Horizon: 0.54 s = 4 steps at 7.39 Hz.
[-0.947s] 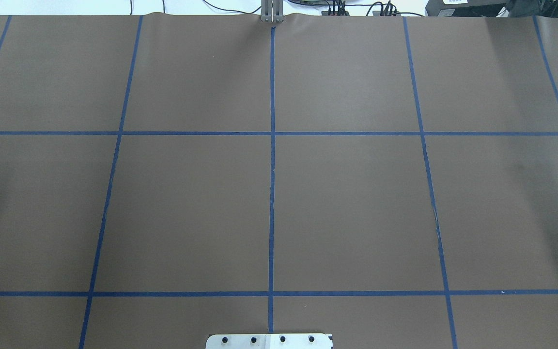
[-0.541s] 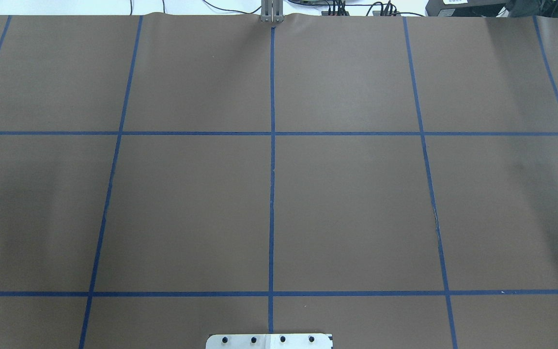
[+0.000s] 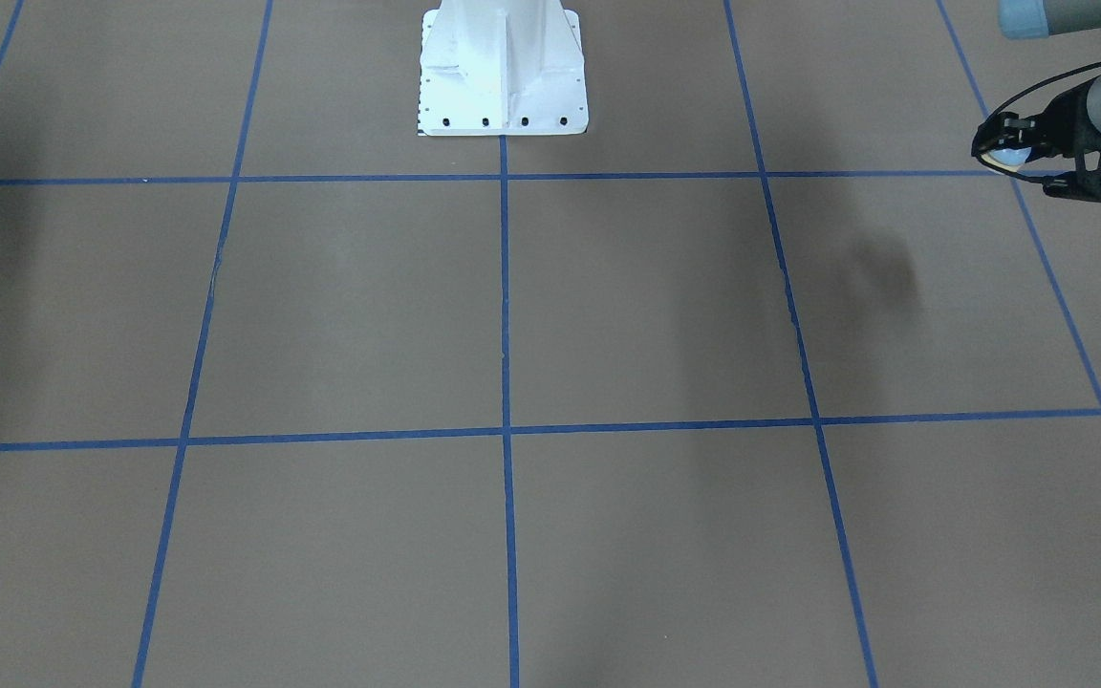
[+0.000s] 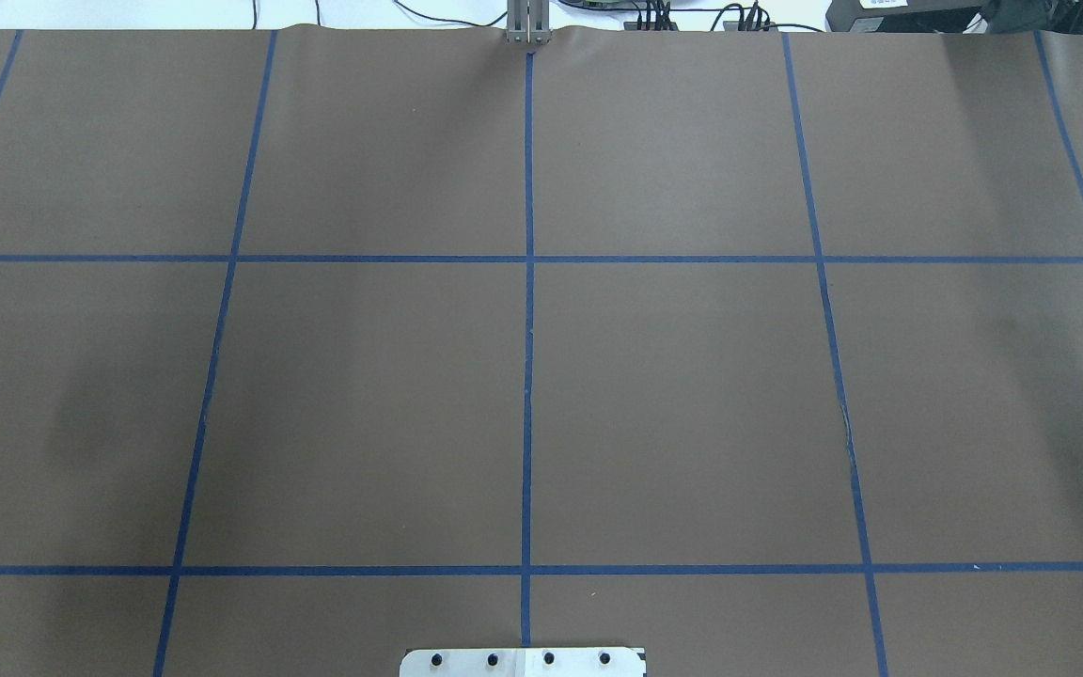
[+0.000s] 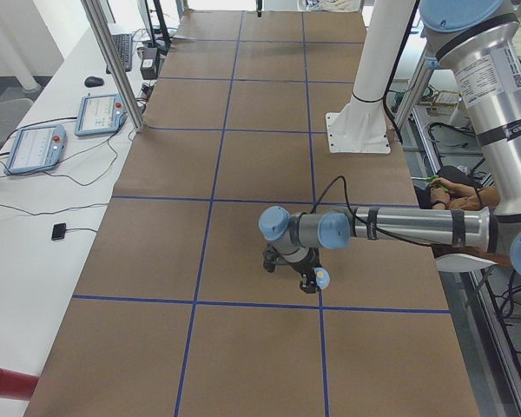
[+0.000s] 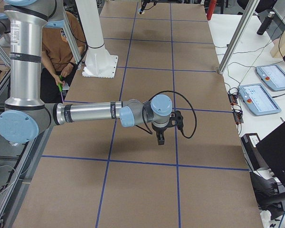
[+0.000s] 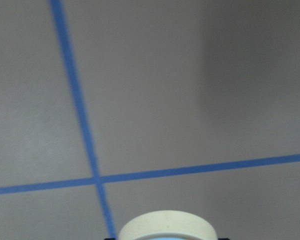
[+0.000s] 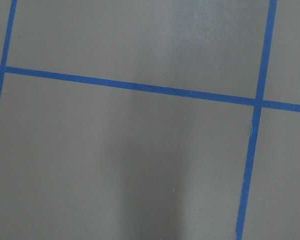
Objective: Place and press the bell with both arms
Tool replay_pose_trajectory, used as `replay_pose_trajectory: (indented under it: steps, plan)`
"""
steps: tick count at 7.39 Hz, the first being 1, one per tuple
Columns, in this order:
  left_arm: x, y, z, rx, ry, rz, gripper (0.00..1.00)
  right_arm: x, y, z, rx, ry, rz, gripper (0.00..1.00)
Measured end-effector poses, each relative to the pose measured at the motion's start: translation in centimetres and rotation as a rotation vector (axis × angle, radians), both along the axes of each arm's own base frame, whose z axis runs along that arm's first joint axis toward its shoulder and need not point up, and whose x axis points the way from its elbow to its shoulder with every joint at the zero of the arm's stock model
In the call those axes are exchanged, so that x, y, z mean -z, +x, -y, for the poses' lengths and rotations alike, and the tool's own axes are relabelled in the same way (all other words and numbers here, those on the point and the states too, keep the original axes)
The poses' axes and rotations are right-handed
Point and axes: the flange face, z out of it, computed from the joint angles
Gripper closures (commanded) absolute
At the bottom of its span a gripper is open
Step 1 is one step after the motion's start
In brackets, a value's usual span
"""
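My left gripper (image 3: 1002, 151) reaches in at the right edge of the front-facing view, shut on the bell (image 3: 1008, 157), a small light blue dome with a cream base. It hangs above the brown table. In the exterior left view the near arm holds the bell (image 5: 322, 278) low over a blue tape line. The left wrist view shows only the bell's cream ring (image 7: 165, 226) and a bit of its blue dome at the bottom edge. My right gripper (image 6: 160, 138) shows in the exterior right view, above the table, and just at the top edge of the exterior left view; I cannot tell whether it is open or shut. No arm shows in the overhead view.
The white pedestal (image 3: 503, 67) stands at the table's robot side, its plate (image 4: 523, 661) at the overhead view's bottom edge. Blue tape lines grid the brown table (image 4: 363, 404). Tablets (image 5: 35, 148) and cables lie on the side bench. A seated person (image 6: 57, 42) is beside the pedestal.
In the overhead view the shadow on the table's left side has spread to the right. No arm or bell has come into that view.
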Motion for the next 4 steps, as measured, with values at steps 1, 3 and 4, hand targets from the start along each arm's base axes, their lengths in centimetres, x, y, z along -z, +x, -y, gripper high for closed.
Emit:
replay_pose_trajectory:
  steps: [1,3,4]
  plan:
    - [4.7,2.5,3.4,0.027,0.006,-0.010,1.00,0.2,-0.2,0.1,0.001,0.027,-0.004,0.00]
    - [14.7,10.4,10.0,0.050,-0.010,-0.010,1.00,0.4,-1.7,0.6,0.021,0.049,-0.037,0.00]
    - [19.5,16.0,12.7,0.049,-0.032,-0.002,1.00,0.9,-2.8,1.2,0.020,0.049,-0.057,0.00]
